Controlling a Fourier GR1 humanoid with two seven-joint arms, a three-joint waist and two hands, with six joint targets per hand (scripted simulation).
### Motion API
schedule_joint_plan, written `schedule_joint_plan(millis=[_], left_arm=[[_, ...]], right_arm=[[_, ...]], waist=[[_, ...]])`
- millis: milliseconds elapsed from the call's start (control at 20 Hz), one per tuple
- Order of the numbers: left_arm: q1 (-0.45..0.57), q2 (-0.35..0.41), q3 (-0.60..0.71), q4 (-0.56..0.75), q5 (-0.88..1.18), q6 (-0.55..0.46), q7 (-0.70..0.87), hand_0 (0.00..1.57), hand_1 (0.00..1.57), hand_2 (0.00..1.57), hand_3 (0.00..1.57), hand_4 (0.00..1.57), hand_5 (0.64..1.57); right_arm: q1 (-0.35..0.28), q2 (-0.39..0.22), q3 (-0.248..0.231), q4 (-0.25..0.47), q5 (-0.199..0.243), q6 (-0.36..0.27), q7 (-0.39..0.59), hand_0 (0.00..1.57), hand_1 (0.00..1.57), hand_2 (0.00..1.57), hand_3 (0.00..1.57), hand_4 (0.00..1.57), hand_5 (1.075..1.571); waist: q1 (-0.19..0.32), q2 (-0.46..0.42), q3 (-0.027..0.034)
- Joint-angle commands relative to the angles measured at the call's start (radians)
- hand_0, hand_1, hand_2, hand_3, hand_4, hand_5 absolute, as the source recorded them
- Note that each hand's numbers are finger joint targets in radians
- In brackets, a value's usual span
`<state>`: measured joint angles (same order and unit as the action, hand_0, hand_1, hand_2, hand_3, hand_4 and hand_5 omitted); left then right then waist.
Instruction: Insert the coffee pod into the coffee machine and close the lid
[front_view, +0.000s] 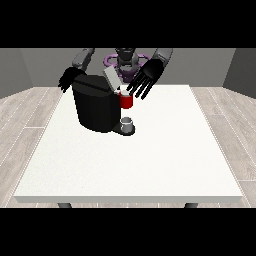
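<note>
On white table (150, 160): black coffee machine (95, 107), lid (112, 78) raised; both hands' fingers splayed, released.

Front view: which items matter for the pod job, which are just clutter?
Job:
- coffee machine
- lid, raised
- red part at the machine's head, possibly the pod holder
- hand at the view's right, fingers spread above it

Not needed:
- small grey cup under the spout
- hand at the view's left, behind the machine

You had a large white surface (150, 165) on dark legs (64, 205) before you, standing on a pale grey plank floor (30, 115), with plain grey walls (30, 65) behind.
</note>
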<state>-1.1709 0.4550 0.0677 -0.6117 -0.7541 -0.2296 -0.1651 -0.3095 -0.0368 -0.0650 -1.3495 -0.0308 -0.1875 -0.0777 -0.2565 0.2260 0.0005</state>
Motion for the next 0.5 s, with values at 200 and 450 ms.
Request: schedule_joint_plan(millis=[200,450], left_arm=[[0.130,-0.031,0.004,-0.007,-0.006,0.047,-0.029,0.00,0.00,0.00,0.00,0.00,1.571],[0.157,-0.092,0.034,-0.045,0.057,0.007,-0.025,0.00,0.00,0.00,0.00,0.00,1.571]], right_arm=[[0.104,-0.033,0.004,-0.050,-0.033,0.065,0.034,0.00,0.00,0.00,0.00,0.41,1.571],[0.077,-0.030,-0.049,0.000,-0.050,0.024,0.022,0.00,0.00,0.00,0.00,0.42,1.571]], waist=[[0.001,-0.101,-0.0007],[0.088,-0.146,-0.0004]])
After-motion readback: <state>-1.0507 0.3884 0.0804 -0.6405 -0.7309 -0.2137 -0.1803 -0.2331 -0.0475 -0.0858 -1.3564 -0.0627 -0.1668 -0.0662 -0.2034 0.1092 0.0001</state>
